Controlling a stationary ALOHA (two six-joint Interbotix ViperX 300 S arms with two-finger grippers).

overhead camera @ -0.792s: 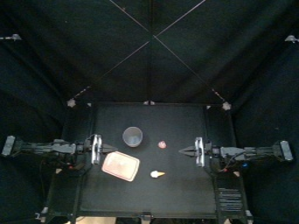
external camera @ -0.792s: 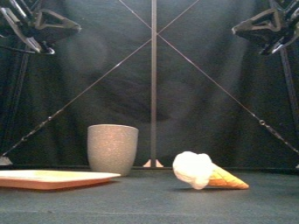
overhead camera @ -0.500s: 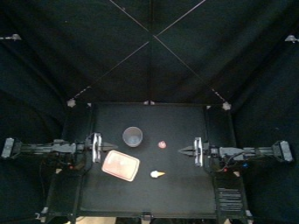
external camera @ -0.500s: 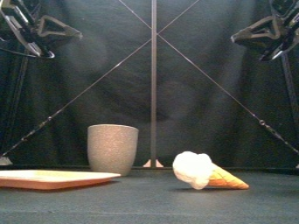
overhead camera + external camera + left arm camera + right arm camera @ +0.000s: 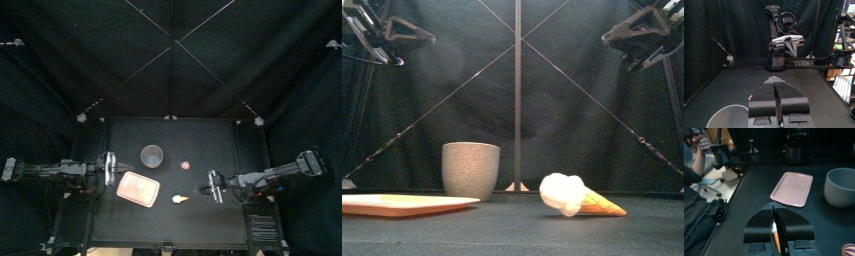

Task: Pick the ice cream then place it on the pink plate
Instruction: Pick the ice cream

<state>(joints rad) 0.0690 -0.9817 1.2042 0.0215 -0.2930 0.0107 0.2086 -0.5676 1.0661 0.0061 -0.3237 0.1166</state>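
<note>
The ice cream (image 5: 179,200), a white scoop on an orange cone, lies on its side near the table's front middle; in the front view the ice cream (image 5: 577,196) points its cone right. The pink plate (image 5: 139,187) lies flat to its left, low at the left in the front view (image 5: 402,204). My right gripper (image 5: 213,188) hangs shut just right of the ice cream, high above the table (image 5: 609,36). Its wrist view looks over the shut gripper (image 5: 774,221) at the plate (image 5: 792,188). My left gripper (image 5: 112,170) rests shut at the left (image 5: 777,95).
A tall grey speckled cup (image 5: 152,154) stands behind the plate, seen also in the front view (image 5: 472,170) and the right wrist view (image 5: 841,186). A small pinkish toy (image 5: 186,164) lies right of the cup. Open black table lies toward the back.
My right arm has swung toward the table's front, bringing its gripper closer to the ice cream. The left arm and all the things on the table stay put.
</note>
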